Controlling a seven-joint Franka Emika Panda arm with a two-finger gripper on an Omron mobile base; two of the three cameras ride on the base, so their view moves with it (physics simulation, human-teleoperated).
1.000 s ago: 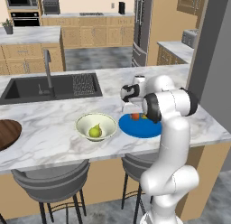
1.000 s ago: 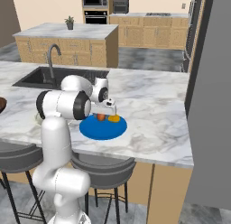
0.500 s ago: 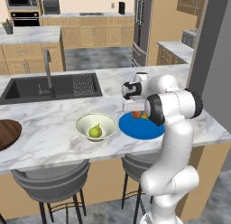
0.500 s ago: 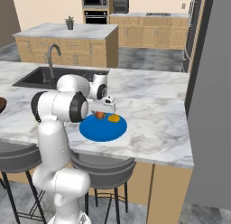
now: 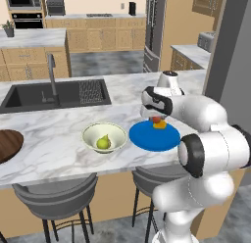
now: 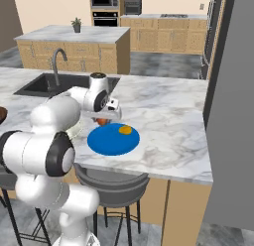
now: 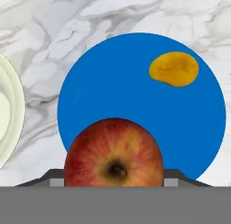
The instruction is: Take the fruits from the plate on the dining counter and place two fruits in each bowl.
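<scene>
Apple lifted over the plate, bowl waiting to its left

The cream bowl (image 5: 104, 137) holds a pear (image 5: 103, 142); the gripper (image 5: 158, 120) is clamped on the apple (image 7: 113, 153) above the blue plate (image 7: 117, 96). A weak grip could drop it, and it might roll off the counter (image 5: 49, 154).

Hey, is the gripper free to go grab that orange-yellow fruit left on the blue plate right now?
Probably not yet. The gripper appears shut on the red apple, held above the blue plate. The orange-yellow fruit lies uncovered, nothing beside it, so the way looks free once the apple is released.
</scene>
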